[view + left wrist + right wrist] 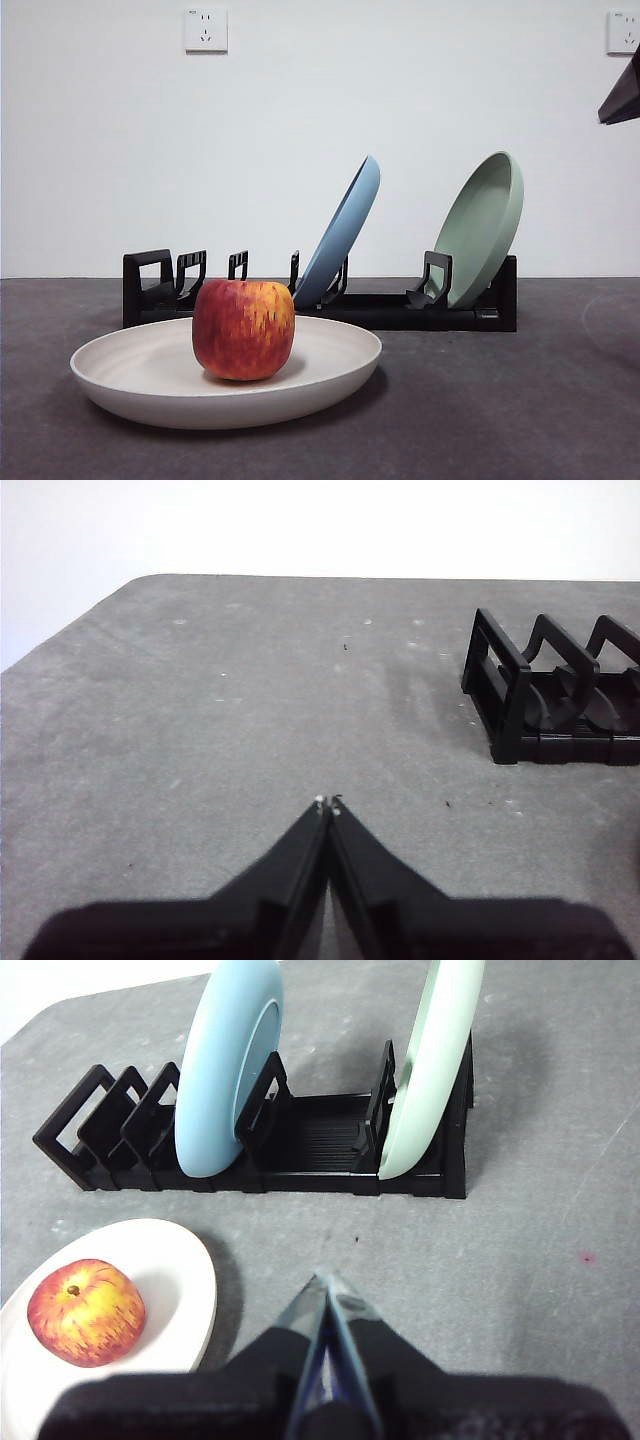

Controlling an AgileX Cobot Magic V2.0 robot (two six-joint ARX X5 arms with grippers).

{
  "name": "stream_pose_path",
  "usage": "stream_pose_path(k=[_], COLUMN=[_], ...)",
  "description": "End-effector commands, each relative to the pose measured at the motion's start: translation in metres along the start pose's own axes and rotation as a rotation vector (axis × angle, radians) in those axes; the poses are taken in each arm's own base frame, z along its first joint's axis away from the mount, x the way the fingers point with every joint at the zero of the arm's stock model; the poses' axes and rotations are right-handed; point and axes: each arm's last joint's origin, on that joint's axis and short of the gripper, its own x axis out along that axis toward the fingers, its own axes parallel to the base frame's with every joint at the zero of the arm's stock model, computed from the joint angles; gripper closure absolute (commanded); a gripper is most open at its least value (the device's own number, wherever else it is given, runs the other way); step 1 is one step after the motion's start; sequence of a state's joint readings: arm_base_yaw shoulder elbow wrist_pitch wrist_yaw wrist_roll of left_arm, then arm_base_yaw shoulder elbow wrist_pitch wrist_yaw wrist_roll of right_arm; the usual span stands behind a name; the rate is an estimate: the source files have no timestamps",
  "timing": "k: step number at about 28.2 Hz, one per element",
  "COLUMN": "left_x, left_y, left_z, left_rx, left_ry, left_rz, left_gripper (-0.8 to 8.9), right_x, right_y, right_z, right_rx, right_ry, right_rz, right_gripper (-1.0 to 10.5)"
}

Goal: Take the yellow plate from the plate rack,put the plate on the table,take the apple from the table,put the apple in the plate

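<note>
Apple sits upright in the middle of the yellow plate, which lies flat on the table just in front of the plate rack, with bare table open beside the plate and along the rack's front. Behind the plate, the rack holds a blue plate and a green plate leaning in its slots; the left wrist view shows the rack's squared loop end and the table's rounded corner. Both grippers hang above the table with jaws together and empty, the left gripper off the rack's loop end, the right gripper in front of the rack beside the plate.
</note>
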State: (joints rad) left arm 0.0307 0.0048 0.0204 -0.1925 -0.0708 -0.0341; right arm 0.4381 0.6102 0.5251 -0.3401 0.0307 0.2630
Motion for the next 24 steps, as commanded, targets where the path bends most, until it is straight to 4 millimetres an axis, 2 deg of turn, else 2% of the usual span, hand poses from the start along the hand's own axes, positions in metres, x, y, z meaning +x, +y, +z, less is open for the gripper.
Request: stream_pose_path(k=[1, 4, 7, 10, 14, 20, 24], left_x=[0.001, 0.001, 0.001, 0.001, 0.001, 0.001, 0.001], left_y=[0.0, 0.0, 0.0, 0.0, 0.0, 0.0, 0.0], left_z=[-0.004, -0.004, -0.004, -0.004, -0.004, -0.004, -0.004], left_rx=[0.008, 0.008, 0.008, 0.008, 0.008, 0.008, 0.008], left_ry=[0.007, 0.007, 0.006, 0.007, 0.006, 0.007, 0.006], left_rz=[0.007, 0.007, 0.007, 0.007, 0.007, 0.007, 0.007], left_gripper=[8.16, 8.16, 8.16, 8.16, 8.16, 8.16, 8.16], right_x=[-0.009, -0.021, -0.03, -0.025, -0.016, -0.007, -0.005], right_y=[-0.004, -0.013, -0.028, -0.044, -0.052, -0.058, -0.059], right_z=[0.002, 0.001, -0.014, -0.041, -0.067, -0.089, -0.095], right_rx=[-0.055, -0.123, -0.104, -0.081, -0.072, -0.066, -0.068], right_ry=[-0.062, -0.136, -0.24, -0.348, -0.347, -0.331, -0.34], right_rz=[-0.032, -0.091, -0.179, -0.258, -0.286, -0.286, -0.285], right_gripper=[9.6, 9.6, 9.6, 9.6, 9.6, 9.6, 9.6])
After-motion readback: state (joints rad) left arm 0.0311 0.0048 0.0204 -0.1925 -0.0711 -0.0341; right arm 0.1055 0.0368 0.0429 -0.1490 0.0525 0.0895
